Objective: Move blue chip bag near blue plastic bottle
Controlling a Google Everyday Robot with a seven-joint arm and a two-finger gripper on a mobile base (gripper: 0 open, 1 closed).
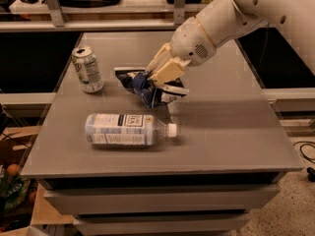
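Note:
The blue chip bag [142, 86], dark navy foil with white edges, is crumpled and a little above the grey table [231, 132] near its middle. My gripper [156, 78] reaches down from the upper right and is opening to release the bag. The blue plastic bottle [127, 130] lies on its side in front of the bag, white cap pointing right. The bag hangs just behind the bottle's cap end, a short gap away.
A green-white soda can [87, 69] stands upright at the table's left, behind the bottle. My white arm [246, 14] crosses the upper right. Shelving runs along the back. Boxes and clutter sit on the floor at the lower left.

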